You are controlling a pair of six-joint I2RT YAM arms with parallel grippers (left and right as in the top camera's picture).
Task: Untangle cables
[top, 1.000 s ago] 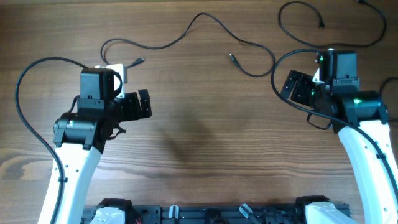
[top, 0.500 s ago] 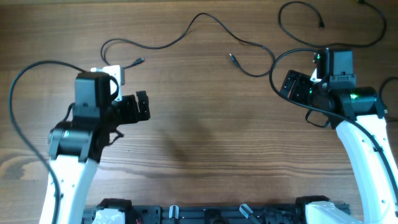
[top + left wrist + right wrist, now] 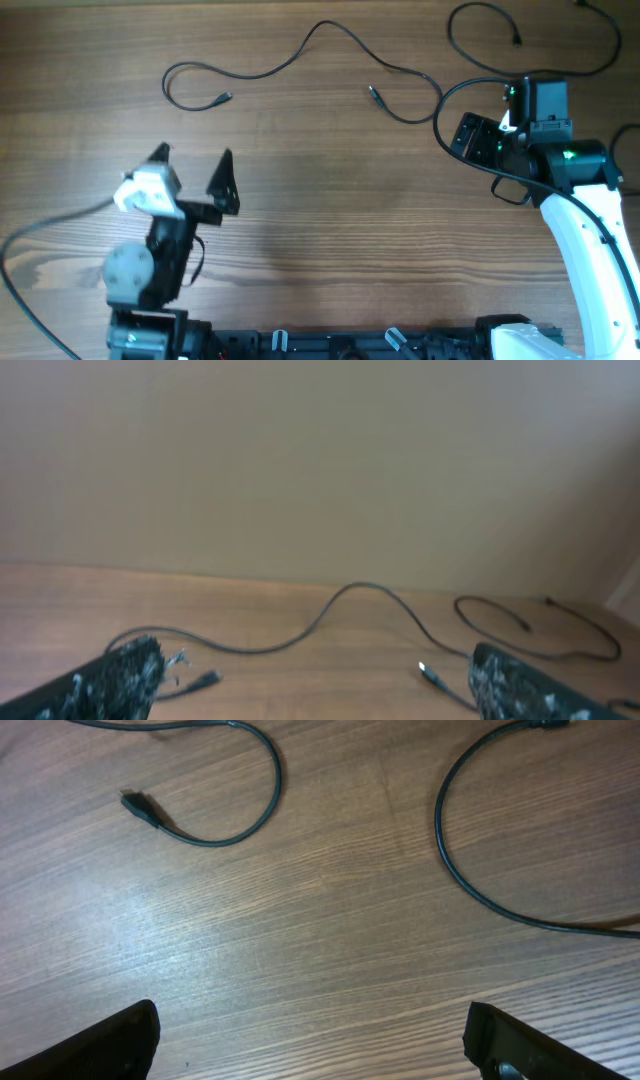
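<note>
A: What lay nearest, by the arms' bases?

B: The left pincer, its arm folded back close to the base, pointing out across the brown wood-grain counter. Its black fingers were spread wide, with nothing between them.

A: And the right pincer?

B: Farther up on the right side, the right pincer hung over the counter, likewise gaping and empty (its own camera showed only bare wood between the two fingertips).

A: Where were the cables?

B: Beyond both pincers, touched by neither. The long black cable, a thin flexible cord with a small plug at each end, lay loose across the far middle of the counter. One end curled in a loop at the far left, the strand rose to a peak, then fell to a hook-shaped bend just left of the right pincer.

A: Any other?

B: The second black cable, equally thin, curled in the far right corner, apart from the first. All of it lay in sight beyond the right arm. From the left wrist, both cords lay ahead, before a plain beige wall.
</note>
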